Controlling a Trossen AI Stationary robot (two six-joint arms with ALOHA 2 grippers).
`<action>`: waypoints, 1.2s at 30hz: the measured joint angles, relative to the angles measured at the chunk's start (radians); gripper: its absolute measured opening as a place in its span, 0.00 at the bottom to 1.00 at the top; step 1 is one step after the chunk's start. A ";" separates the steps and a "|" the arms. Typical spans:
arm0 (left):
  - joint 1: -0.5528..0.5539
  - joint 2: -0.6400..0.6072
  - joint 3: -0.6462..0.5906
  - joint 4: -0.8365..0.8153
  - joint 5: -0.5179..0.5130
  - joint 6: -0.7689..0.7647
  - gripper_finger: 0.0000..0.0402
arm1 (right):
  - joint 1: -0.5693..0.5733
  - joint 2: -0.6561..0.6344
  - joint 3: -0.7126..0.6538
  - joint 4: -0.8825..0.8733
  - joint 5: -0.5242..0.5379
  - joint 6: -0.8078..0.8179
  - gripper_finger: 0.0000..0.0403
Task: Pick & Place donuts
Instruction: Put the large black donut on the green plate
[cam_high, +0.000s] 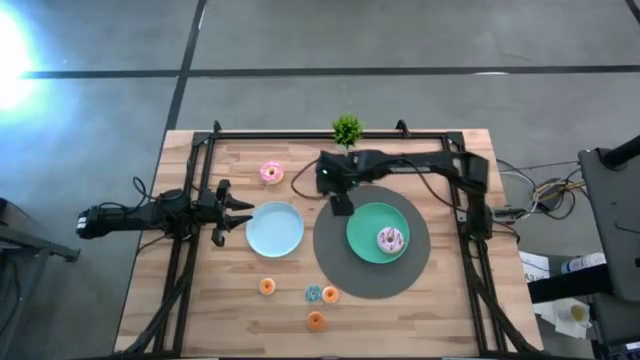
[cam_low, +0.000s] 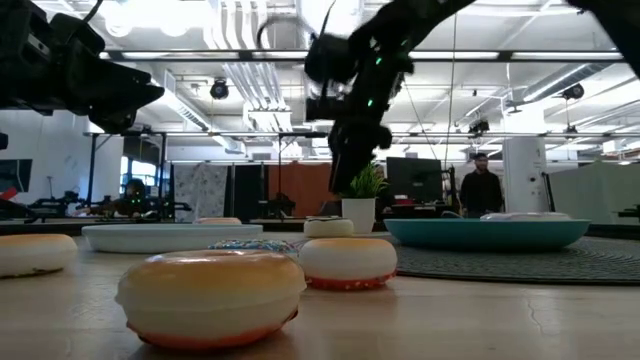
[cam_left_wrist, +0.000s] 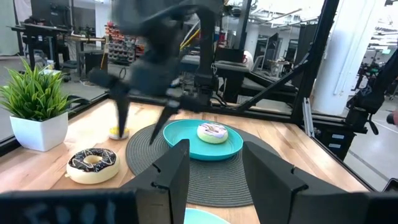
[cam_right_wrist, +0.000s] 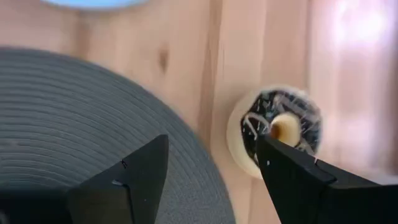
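Note:
My right gripper (cam_high: 340, 207) is open and points down above the table at the far left rim of the grey mat (cam_high: 340, 265). The dark chocolate donut (cam_right_wrist: 283, 127) lies flat on the wood just off its one fingertip (cam_right_wrist: 292, 168). This donut also shows in the left wrist view (cam_left_wrist: 92, 163), but my right arm hides it in the high view. The pale sprinkled donut (cam_high: 390, 240) lies on the teal plate (cam_high: 362, 228). The pink donut (cam_high: 271, 173) lies on the wood at the far side. My left gripper (cam_high: 238, 210) is open and empty at the left of the light-blue plate (cam_high: 275, 228).
Several mini donuts lie near the front edge: orange ones (cam_high: 267, 286) (cam_high: 330, 294) (cam_high: 316, 320) and a blue one (cam_high: 313, 293). A yellow mini (cam_left_wrist: 118, 132) lies beyond the chocolate donut. A small potted plant (cam_high: 347, 130) stands at the far edge. A person (cam_low: 482, 185) stands in the room behind.

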 joint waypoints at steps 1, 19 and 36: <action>0.000 0.000 0.000 0.000 0.000 0.000 0.31 | -0.009 0.030 0.033 -0.026 -0.002 0.011 0.58; 0.000 0.000 0.000 0.000 0.000 0.000 0.31 | -0.050 0.298 0.377 -0.269 -0.015 0.037 0.58; 0.000 0.000 0.000 0.000 0.000 0.000 0.31 | -0.048 0.170 0.200 -0.176 0.019 0.115 0.57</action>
